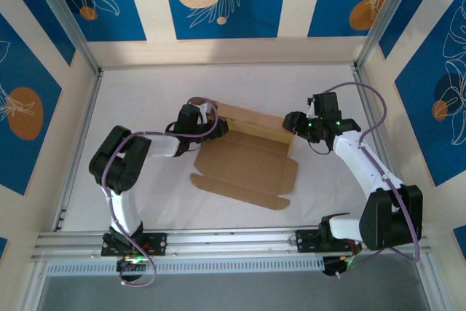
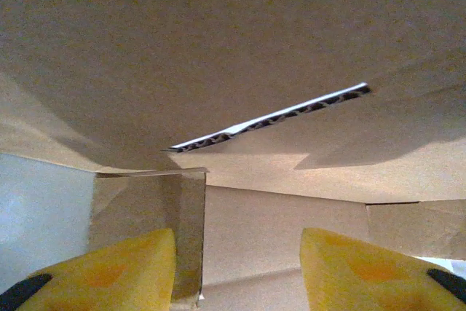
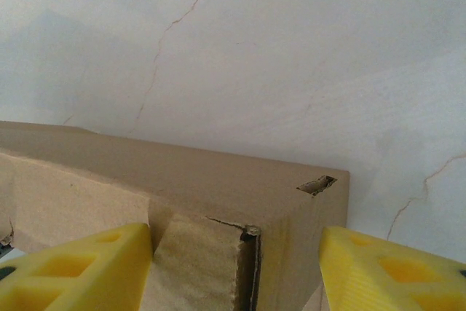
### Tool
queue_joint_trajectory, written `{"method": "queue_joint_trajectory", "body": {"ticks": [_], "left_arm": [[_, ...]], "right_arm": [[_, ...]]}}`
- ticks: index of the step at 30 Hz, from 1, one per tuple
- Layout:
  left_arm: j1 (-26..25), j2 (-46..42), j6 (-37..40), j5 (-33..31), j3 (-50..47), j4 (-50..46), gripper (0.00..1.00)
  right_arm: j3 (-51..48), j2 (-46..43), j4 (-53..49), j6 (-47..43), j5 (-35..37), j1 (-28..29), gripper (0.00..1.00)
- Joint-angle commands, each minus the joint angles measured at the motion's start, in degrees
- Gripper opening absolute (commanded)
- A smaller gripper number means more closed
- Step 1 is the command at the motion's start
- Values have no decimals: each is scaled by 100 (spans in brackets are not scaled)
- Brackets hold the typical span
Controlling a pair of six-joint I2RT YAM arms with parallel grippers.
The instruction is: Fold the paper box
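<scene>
From above you see the box (image 1: 247,165) in the middle of the white counter (image 1: 145,92), its back wall raised, the front panel lying flat; the left wrist view adds a slot (image 2: 269,118) in the cardboard and the left fingers (image 2: 109,271) spread apart, close against it; the right wrist view puts the right fingers (image 3: 80,271) either side of the box's end corner; you cannot tell whether they pinch it.

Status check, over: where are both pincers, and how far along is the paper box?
Left pincer open, at the box's left end. Right pincer astride the right end corner, grip unclear. Paper box half formed: back wall up, front panel flat on table.
</scene>
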Motion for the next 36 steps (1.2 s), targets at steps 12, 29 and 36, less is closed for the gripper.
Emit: {"method": "queue_joint_trajectory", "body": {"ticks": [12, 29, 36], "left_arm": [[-211, 462, 236, -344, 564, -1221, 48], [-543, 827, 665, -1455, 1321, -3222, 49], [-558, 659, 645, -1393, 1199, -3313, 49]], "right_arm": [[-3, 226, -641, -109, -7, 87, 63], [37, 251, -750, -110, 121, 158, 63], [167, 251, -875, -202, 203, 154, 63]]}}
